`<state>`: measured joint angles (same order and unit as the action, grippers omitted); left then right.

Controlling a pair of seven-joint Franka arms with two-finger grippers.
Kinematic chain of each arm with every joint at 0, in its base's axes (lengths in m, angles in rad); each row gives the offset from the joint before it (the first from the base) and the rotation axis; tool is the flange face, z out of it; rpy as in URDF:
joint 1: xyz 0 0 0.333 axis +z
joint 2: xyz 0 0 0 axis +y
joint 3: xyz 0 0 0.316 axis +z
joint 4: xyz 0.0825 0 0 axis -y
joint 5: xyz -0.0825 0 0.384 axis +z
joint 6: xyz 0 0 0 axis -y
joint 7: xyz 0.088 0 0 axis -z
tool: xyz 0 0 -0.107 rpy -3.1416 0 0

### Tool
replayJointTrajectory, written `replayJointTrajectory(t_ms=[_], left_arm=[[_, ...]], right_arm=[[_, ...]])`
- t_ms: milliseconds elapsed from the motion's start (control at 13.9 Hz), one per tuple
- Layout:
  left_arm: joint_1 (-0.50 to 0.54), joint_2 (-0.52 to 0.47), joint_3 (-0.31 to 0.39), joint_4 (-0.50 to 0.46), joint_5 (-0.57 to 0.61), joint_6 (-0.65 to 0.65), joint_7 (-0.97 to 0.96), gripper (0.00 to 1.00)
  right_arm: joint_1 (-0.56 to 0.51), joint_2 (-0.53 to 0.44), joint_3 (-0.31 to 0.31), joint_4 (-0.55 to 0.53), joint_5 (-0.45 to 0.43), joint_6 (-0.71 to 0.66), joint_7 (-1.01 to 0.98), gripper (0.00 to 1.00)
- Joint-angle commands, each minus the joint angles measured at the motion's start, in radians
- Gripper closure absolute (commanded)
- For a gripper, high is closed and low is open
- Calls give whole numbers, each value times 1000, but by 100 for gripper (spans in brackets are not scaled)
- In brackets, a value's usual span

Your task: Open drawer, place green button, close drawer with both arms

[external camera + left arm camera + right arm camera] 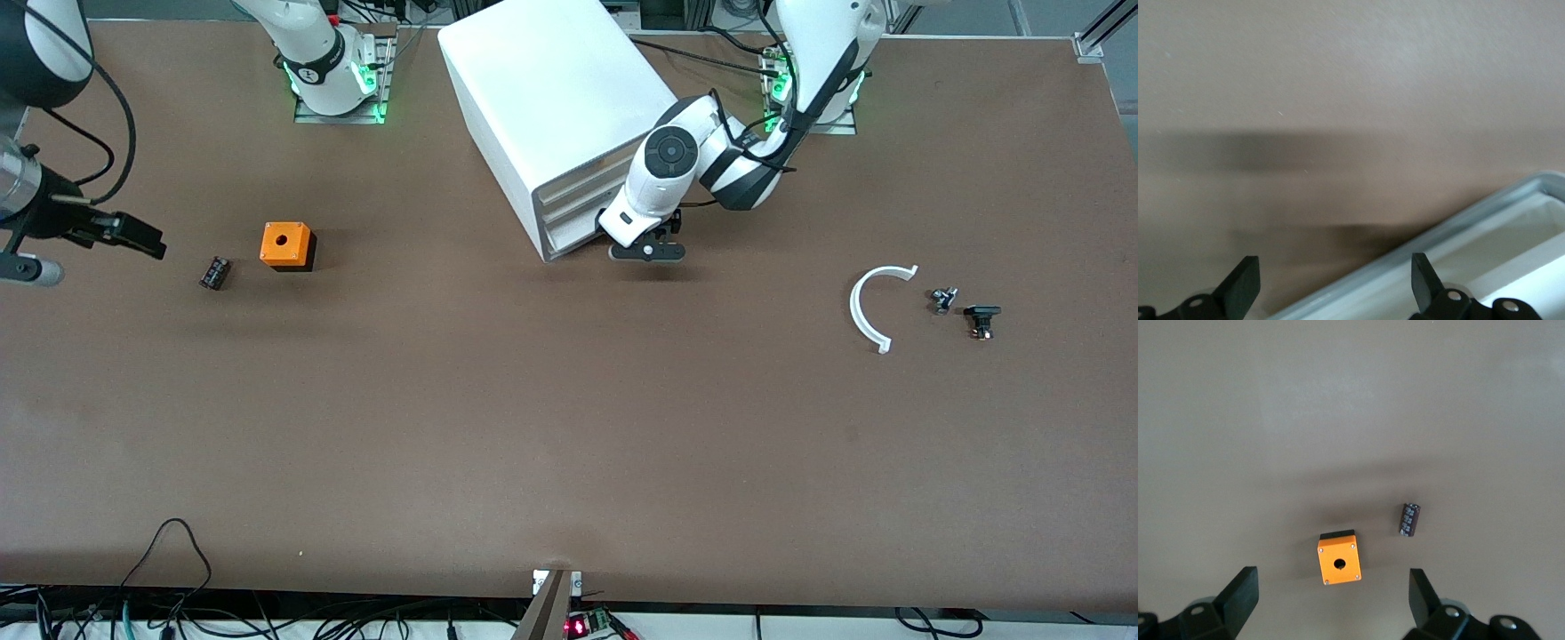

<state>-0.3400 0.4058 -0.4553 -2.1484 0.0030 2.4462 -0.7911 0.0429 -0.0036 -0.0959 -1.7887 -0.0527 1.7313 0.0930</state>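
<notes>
The white cabinet (pixel 551 89) stands between the arm bases, its three drawer fronts facing the left arm's end. My left gripper (pixel 647 251) is low at the front of the lowest drawer (pixel 573 238). In the left wrist view my left gripper (pixel 1335 287) is open, and the drawer's white rim (pixel 1458 230) runs between the fingers without being gripped. My right gripper (pixel 142 238) is open and empty, up over the right arm's end of the table. In the right wrist view my right gripper (pixel 1331 597) looks down on an orange box (pixel 1338 559). No green-capped button shows in any view.
The orange box with a hole (pixel 286 244) and a dark cylinder (pixel 213 272), also in the right wrist view (pixel 1408 520), lie near the right gripper. A white curved strip (pixel 867 311), a small grey part (pixel 942 300) and a black part (pixel 981 320) lie toward the left arm's end.
</notes>
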Motion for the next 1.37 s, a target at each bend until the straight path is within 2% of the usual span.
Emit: replayJointTrajectory(t_ms=[0, 144, 288, 431, 575, 791, 863, 1007, 1294], left_arm=[[6, -48, -22, -28, 14, -29, -7, 0], [7, -48, -22, -28, 14, -58, -7, 0], [31, -68, -19, -25, 14, -67, -7, 0], [131, -113, -11, -12, 15, -61, -5, 0], [229, -163, 12, 46, 15, -53, -5, 0], [300, -273, 56, 85, 28, -65, 0, 0], [317, -329, 69, 85, 28, -100, 34, 0], [340, -405, 113, 143, 28, -282, 277, 0], [358, -499, 289, 263, 23, -543, 626, 0]], right_arm=[[-2, -39, 2, -49, 16, 25, -32, 0], [-3, -38, 1, -46, 17, 25, -114, 0], [-2, -38, 2, -35, 17, 17, -107, 0], [-3, -32, 1, -25, 20, 14, -105, 0], [-3, -23, 1, -11, 22, 14, -107, 0], [-3, -23, 1, -5, 19, -1, -121, 0], [-3, -23, 1, -6, 21, -1, -121, 0], [-3, -23, 1, -5, 22, -3, -119, 0], [-3, -23, -1, -6, 22, -3, -119, 0]])
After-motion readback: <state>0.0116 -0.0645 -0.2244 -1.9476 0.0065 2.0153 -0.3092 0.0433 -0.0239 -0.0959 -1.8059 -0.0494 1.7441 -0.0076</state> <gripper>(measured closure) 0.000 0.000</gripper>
